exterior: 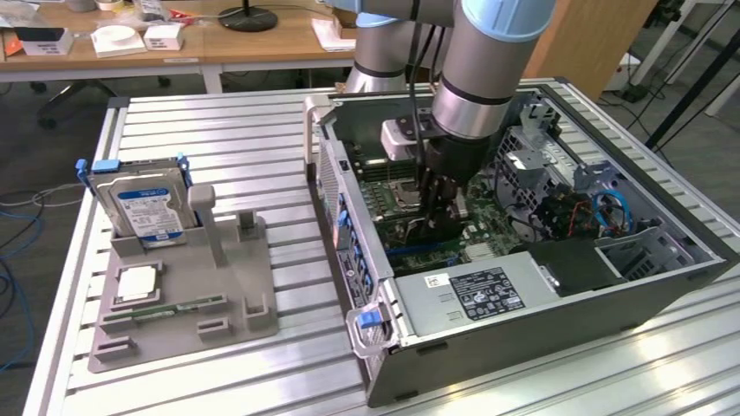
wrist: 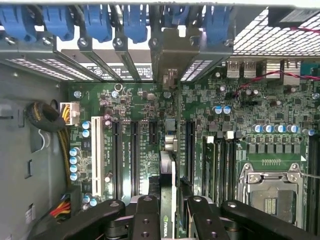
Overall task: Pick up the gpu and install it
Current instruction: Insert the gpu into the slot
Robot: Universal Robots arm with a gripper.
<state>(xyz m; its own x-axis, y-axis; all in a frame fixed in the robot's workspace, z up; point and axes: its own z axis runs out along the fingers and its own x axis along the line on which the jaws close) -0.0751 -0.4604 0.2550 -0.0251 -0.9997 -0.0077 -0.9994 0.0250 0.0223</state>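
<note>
Exterior view. Setting: an office with wooden desks (exterior: 173, 39) at the back and a slatted metal table (exterior: 220, 130) in front. On the table, toward the exterior view's left, stood a grey fixture (exterior: 185, 295) carrying 1 hard drive (exterior: 145, 208) with a blue and white label, upright in its slot, and 1 memory stick (exterior: 179, 308) lying flat in a low recess. Toward the exterior view's right lay an open PC case (exterior: 521, 251), side panel off, motherboard (exterior: 399, 186) exposed, power supply (exterior: 486, 290) at the near end. The arm (exterior: 491, 61) reached down into the case; its gripper (exterior: 438, 217) was low over the motherboard, near the expansion slots.

Wrist view. The camera looked straight down onto the motherboard (wrist: 250, 110). A row of blue clips (wrist: 135, 22) ran along the case's rear wall. The black fingers (wrist: 145, 215) stood close together, closed on the gpu (wrist: 170, 200), which was seen edge-on as a thin dark slab between them. The card extended from the fingers toward the rear wall, with its silver bracket (wrist: 172, 55) up against the slot openings. It ran parallel to the black slots (wrist: 134, 155), between 2 of them; whether it was seated could not be told. An empty CPU socket (wrist: 272, 192) sat well to one side, and a yellow and black cable bundle (wrist: 57, 130) at the other.
</note>
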